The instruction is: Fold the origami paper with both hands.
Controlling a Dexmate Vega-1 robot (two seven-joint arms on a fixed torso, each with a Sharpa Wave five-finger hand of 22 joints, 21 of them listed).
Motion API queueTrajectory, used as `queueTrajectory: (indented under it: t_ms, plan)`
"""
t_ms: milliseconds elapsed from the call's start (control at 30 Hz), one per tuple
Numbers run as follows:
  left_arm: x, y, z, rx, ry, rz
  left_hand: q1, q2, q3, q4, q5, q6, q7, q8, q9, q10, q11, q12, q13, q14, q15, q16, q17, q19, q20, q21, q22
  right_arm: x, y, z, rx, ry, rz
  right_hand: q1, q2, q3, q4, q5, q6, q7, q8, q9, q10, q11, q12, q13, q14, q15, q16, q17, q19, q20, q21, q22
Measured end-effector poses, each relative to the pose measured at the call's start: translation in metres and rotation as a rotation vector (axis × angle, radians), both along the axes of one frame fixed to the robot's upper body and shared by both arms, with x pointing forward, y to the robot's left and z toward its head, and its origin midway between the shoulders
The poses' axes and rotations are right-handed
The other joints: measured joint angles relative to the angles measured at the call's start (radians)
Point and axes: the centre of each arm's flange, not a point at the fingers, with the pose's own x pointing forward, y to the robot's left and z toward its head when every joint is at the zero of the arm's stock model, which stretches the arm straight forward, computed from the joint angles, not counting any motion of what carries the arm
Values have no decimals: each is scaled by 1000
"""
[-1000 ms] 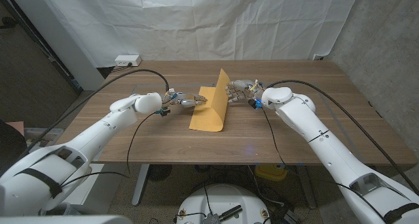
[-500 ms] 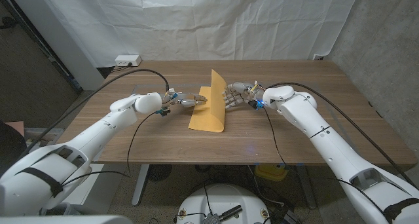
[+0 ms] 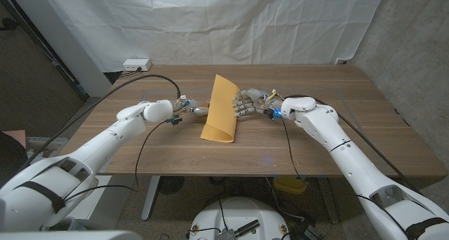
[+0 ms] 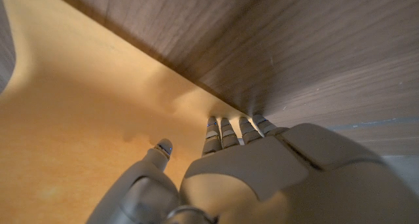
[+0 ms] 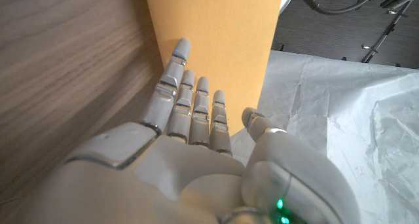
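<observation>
An orange origami paper (image 3: 220,108) lies at the middle of the wooden table (image 3: 337,128), its long axis running from the near edge toward the far edge; its left part lies on the wood while the right flap stands raised and leans toward the robot's left; the right hand (image 3: 247,103), fingers straight and close together, presses its fingertips against the flap's back; the left hand (image 3: 193,110) reaches under the leaning sheet from the other side, its fingertips hidden there in the head view; the left wrist view shows that hand (image 4: 229,178) with fingers together and tips down on the paper (image 4: 78,132) beside its edge, gripping nothing; the right wrist view shows the right hand (image 5: 190,152) with fingers (image 5: 171,80) laid flat on the upright sheet (image 5: 209,40); a second ago the flap stood tilted to the right, and it has since swung past upright to the left as the right hand pushed in
</observation>
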Motion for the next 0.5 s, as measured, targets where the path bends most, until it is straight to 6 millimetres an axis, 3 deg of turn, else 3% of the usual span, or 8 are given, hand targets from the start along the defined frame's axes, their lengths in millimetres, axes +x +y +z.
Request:
queueTrajectory:
  t_ms: [100, 133, 300, 500]
  plan:
    - [-1, 1, -1, 1, -1, 0, 0, 0, 0, 0, 0, 0, 0, 0, 0, -4, -3, 0, 0, -2, -2, 0, 1, 0, 0, -1, 0, -3, 2, 5, 7, -31, 17, 0, 0, 0, 0, 0, 0, 0, -5, 2, -2, 2, -8, 2, -21, -10, -5, 5, -11, -11, -11, 0]
    - [-1, 1, -1, -1, 2, 0, 0, 0, 0, 0, 0, 0, 0, 0, 0, -6, -1, 0, 0, -4, -3, 0, 1, 0, 0, -1, 0, 5, 2, -11, 17, 7, 13, 0, 0, 0, 0, 0, 0, 0, -5, 2, -6, 2, -8, 2, -28, -11, -10, 5, -22, -14, -14, 0]
    - [-2, 2, -1, -1, 2, 0, 0, 0, 0, 0, 0, 0, 0, 0, 0, -7, 0, 0, 1, -4, -3, 0, 1, 0, 0, -2, 0, 6, 6, -14, 6, -34, 30, 0, 0, -2, 2, 0, 0, 0, -5, 3, -17, 1, -15, 2, -71, -19, -21, 9, -70, -15, -22, 0]
    - [-3, 3, -1, -2, 2, 1, 0, 0, 0, 0, 0, 0, 0, 0, 0, -7, 0, 0, 1, -4, -3, 0, 1, 0, 0, -3, 0, 7, 9, -13, -41, -87, 38, -17, -4, -13, 13, 0, 0, 0, -5, 3, -17, 1, -15, 2, -73, -19, -21, 9, -73, -15, -30, 0]
